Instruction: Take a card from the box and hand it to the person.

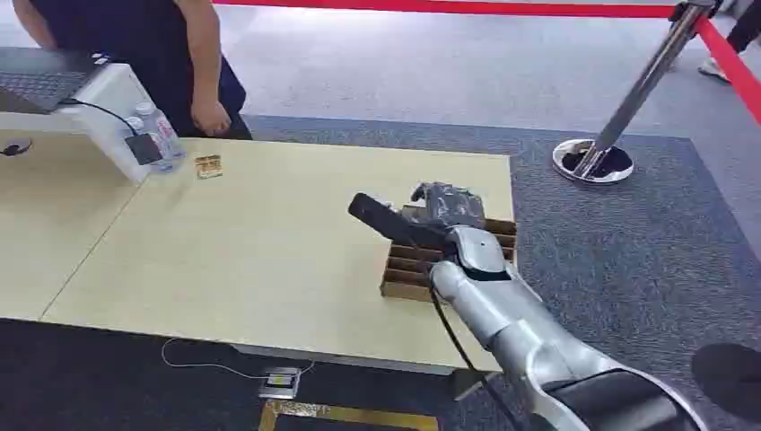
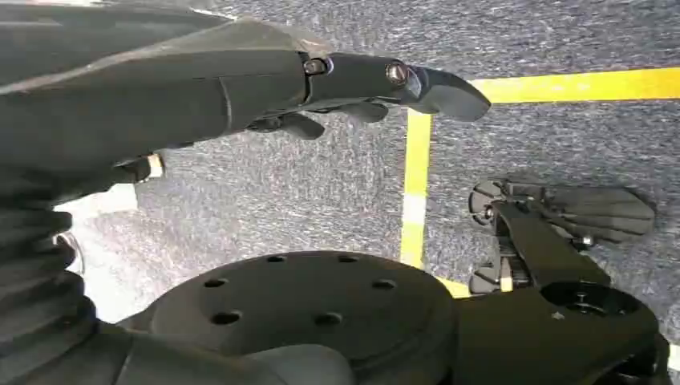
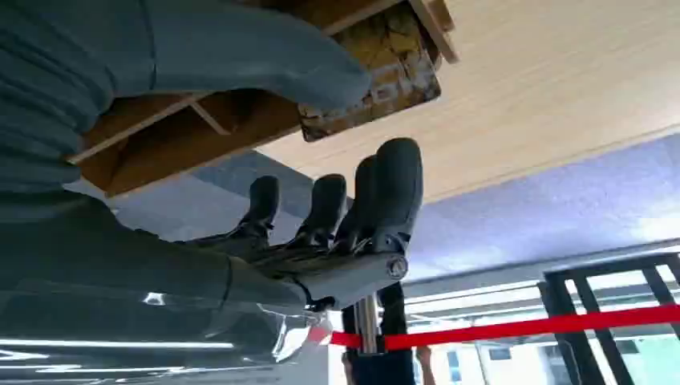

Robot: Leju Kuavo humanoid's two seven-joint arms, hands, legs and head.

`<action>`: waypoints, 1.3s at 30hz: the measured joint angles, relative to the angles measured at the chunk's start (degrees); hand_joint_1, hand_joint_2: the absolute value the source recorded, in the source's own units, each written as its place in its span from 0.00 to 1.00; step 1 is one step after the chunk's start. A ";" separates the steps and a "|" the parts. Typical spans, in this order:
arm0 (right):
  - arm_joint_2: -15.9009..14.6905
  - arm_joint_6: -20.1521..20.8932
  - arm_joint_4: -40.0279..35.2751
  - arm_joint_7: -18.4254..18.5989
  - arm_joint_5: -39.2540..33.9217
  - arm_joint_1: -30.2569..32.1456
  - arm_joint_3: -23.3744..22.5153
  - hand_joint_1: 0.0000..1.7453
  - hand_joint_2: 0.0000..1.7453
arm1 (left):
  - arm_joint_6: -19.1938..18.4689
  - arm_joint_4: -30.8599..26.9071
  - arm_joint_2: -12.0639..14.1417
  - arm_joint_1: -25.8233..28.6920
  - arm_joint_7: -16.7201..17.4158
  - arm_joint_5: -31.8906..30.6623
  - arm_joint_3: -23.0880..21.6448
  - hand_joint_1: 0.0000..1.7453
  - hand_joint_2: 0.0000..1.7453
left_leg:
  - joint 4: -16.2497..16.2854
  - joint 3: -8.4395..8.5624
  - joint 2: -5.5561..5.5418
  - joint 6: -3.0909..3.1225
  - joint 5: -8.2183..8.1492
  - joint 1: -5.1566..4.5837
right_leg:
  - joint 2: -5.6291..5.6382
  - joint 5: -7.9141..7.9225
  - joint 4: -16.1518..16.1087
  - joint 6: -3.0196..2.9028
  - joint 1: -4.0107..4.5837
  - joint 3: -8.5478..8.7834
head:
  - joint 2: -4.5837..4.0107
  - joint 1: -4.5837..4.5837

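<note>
Right hand (image 1: 446,205) fingers (image 3: 377,192) spread, nothing pinched, hovering over the box (image 1: 408,269) at the table (image 1: 260,242) edge, roughly 4 o'clock from table centre, likely lining up a card. Person (image 1: 179,45) waits at 11 o'clock. Left hand (image 2: 353,88) hangs over the floor, fingers loosely apart.

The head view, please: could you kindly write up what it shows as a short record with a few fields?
table: pale wood top on grey carpet
box: brown slotted box near the table's right edge
right robot hand: over the box, fingers apart, holding nothing visible
left robot hand: hangs over the carpet, holding nothing
card: small one lying at the table's far side
person: stands beyond the far edge, hand hanging
bottle: beside a white device
</note>
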 joint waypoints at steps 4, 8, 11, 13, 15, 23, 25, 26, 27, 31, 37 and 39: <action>0.00 0.00 0.04 0.02 -0.02 -0.02 -0.02 0.57 1.00 | 0.00 0.00 0.00 0.00 0.00 0.00 0.00 0.00 1.00 | 0.00 0.00 0.00 0.00 0.00 0.00 | 0.00 0.00 0.00 0.00 0.00 0.00 | 0.00 0.00; 0.00 0.00 0.07 0.02 -0.02 -0.05 -0.02 0.57 1.00 | 0.00 0.00 0.00 0.00 0.00 0.00 0.00 0.00 1.00 | 0.00 0.00 0.00 0.00 0.00 0.00 | 0.00 0.00 0.00 0.00 0.00 0.00 | 0.00 0.00; 0.00 0.00 0.11 0.02 -0.02 -0.07 -0.04 0.57 1.00 | 0.00 0.00 0.00 0.00 0.00 0.00 0.00 0.00 1.00 | 0.00 0.00 0.00 0.00 0.00 0.00 | 0.00 0.00 0.00 0.00 0.00 0.00 | 0.00 0.02; -0.04 0.07 0.44 0.02 -0.02 -0.28 -0.31 0.57 1.00 | 0.00 0.00 0.00 0.00 0.00 0.00 0.00 0.00 1.00 | 0.00 0.00 0.00 0.00 0.00 0.00 | 0.00 0.00 0.00 0.00 0.00 0.00 | 0.00 0.00; -0.13 0.07 0.92 0.04 -0.02 -0.63 -0.39 0.57 1.00 | -0.11 0.00 0.00 0.00 0.00 -0.02 0.00 0.00 1.00 | 0.00 0.00 0.00 0.00 0.00 0.00 | 0.00 0.00 0.00 0.00 0.00 0.00 | 0.00 0.00; -0.15 -0.28 1.75 0.04 0.55 -1.42 -0.41 0.56 1.00 | -0.11 0.00 0.00 0.00 0.00 -0.09 0.00 0.00 1.00 | 0.00 0.00 0.00 0.00 0.00 0.00 | 0.00 0.00 0.00 0.00 0.00 0.00 | 0.00 0.00; -0.13 -0.55 1.73 0.02 0.70 -1.60 -0.42 0.56 1.00 | -0.17 0.00 0.00 0.02 -0.15 -0.13 0.00 0.00 1.00 | 0.00 0.00 0.00 0.00 0.00 0.00 | 0.00 0.01 0.00 0.01 0.00 0.00 | 0.00 0.00; -0.13 -0.61 1.73 0.02 0.79 -1.68 -0.42 0.56 1.00 | -0.26 0.00 0.00 0.03 -0.24 -0.13 0.00 0.00 1.00 | 0.00 0.00 0.00 0.00 0.00 0.00 | 0.00 0.01 0.00 0.01 0.00 0.00 | 0.00 0.00; -0.13 -0.66 1.73 0.02 0.83 -1.75 -0.42 0.56 1.00 | -0.33 0.00 0.00 0.03 -0.24 -0.15 0.00 0.00 1.00 | 0.00 0.00 0.00 0.00 0.00 0.00 | 0.00 0.01 0.00 0.01 0.00 0.00 | 0.00 0.00; -0.09 -0.70 1.73 0.02 0.85 -1.90 -0.42 0.54 1.00 | -0.33 0.00 0.00 0.03 -0.24 -0.20 0.00 0.00 1.00 | 0.00 0.00 0.00 0.00 0.00 0.00 | 0.00 0.01 0.00 0.01 0.00 0.01 | 0.00 0.00; 0.30 -0.70 1.70 0.00 1.16 -1.99 -0.41 0.52 1.00 | -0.35 0.00 0.00 0.03 -0.22 -0.20 0.00 0.00 1.00 | 0.00 0.00 0.00 0.00 0.01 0.00 | 0.00 0.01 0.00 0.01 0.00 0.00 | 0.00 0.00; 0.33 -0.44 1.70 0.11 1.20 -2.09 -0.42 0.49 1.00 | -0.37 0.00 0.00 0.03 -0.22 -0.20 0.00 0.00 1.00 | 0.00 0.00 0.00 0.00 0.01 0.00 | 0.00 0.01 0.00 0.01 0.00 0.01 | 0.00 0.00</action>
